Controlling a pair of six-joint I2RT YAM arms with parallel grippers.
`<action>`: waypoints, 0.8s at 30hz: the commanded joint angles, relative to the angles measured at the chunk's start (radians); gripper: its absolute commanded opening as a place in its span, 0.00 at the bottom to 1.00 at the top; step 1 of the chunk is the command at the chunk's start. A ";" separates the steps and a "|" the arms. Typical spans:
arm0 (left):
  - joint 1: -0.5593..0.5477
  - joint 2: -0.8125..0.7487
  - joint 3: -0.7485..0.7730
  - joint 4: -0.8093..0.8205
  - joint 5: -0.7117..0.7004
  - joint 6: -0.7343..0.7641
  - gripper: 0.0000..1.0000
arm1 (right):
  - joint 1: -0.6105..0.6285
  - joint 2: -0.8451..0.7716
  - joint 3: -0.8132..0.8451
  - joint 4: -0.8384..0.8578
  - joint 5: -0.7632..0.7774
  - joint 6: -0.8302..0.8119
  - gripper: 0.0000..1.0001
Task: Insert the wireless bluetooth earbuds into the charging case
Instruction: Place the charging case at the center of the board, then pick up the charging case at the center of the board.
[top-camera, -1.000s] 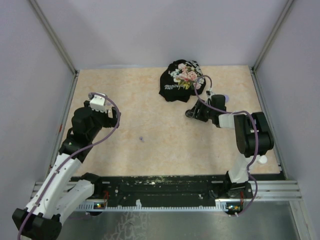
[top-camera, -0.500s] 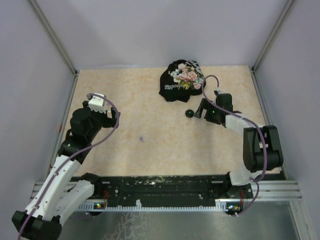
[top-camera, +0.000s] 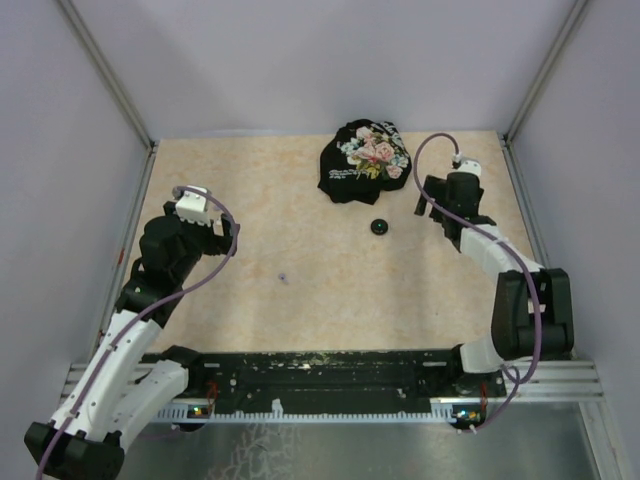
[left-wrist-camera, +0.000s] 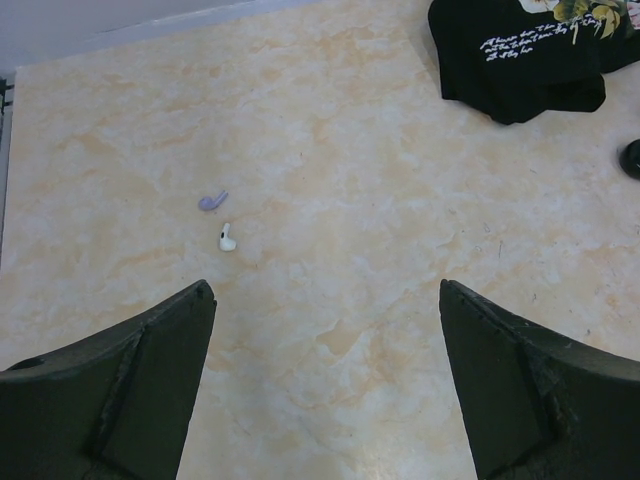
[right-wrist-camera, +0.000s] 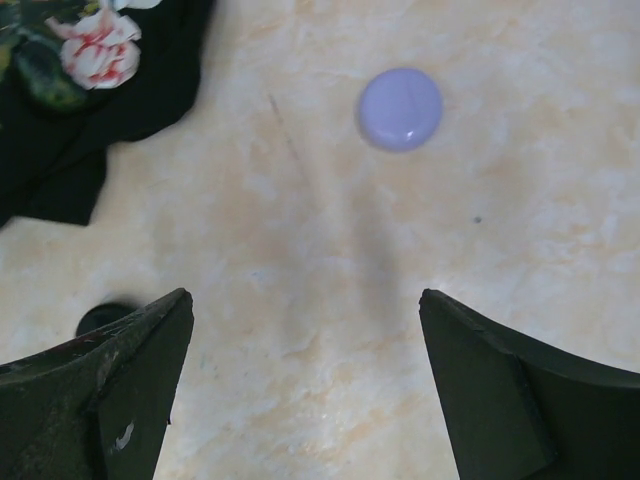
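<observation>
A beige marbled table sits between pale lavender walls. At its 12 o'clock edge a black floral cloth lies bunched. A black puck rests at about 5 o'clock from the cloth, near it but apart.

The left gripper hangs over the 9 o'clock side of the table with its jaws spread wide and nothing between them. Ahead of it, at roughly 11 o'clock in its wrist view, two earbuds lie on the bare surface: a lavender earbud, and a white earbud just beside it at 5 o'clock, not touching.

The right gripper is out at the table's 2 o'clock corner, its jaws also wide apart and empty. In its wrist view a lavender puck lies flat at 1 o'clock from the gap. The black puck shows at 9 o'clock, partly hidden behind one finger, and the cloth fills the 11 o'clock corner. Both earbuds lie well apart from either puck.
</observation>
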 joint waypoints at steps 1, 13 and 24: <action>0.007 -0.014 -0.009 0.015 -0.017 -0.007 0.98 | -0.052 0.090 0.091 0.104 0.106 -0.085 0.93; 0.023 0.016 -0.009 0.016 -0.030 -0.006 0.99 | -0.089 0.393 0.336 0.061 0.242 0.199 0.90; 0.039 0.035 -0.009 0.019 -0.040 -0.006 1.00 | -0.088 0.593 0.506 -0.006 0.324 0.285 0.80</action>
